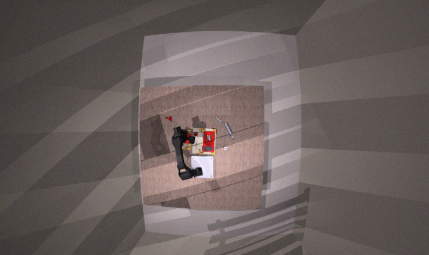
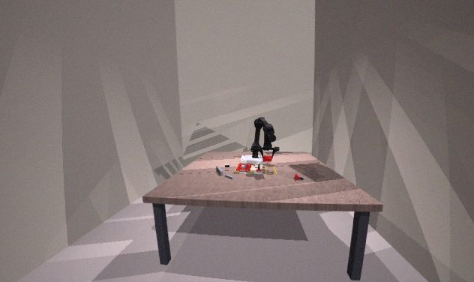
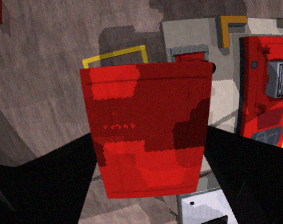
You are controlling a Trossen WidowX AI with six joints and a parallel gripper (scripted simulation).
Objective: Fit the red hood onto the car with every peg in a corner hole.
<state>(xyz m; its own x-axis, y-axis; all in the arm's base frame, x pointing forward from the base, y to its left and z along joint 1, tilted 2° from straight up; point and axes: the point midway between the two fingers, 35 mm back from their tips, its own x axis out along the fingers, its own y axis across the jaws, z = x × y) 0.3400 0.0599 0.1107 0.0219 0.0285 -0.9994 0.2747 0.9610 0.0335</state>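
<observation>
Hood [image 1: 188,136] [image 2: 267,158] [image 3: 147,130]: red, seemingly faintly lettered.

The place looks like a small robotics lab or test cell. A black jointed robot arm [image 1: 180,154] [image 2: 257,135] stands on a white base plate [image 1: 208,163] [image 2: 245,159] on a wood-grain tabletop [image 1: 239,105] [image 2: 211,191] with dark square legs [image 2: 162,234] [image 2: 358,244]. Plain grey-beige walls [image 2: 245,49] rise at left, right and far, over a pale floor [image 2: 226,259]. A model-car work area with yellow outlining [image 1: 186,148] [image 2: 276,170] [image 3: 117,54] suggests assembly trials.
</observation>
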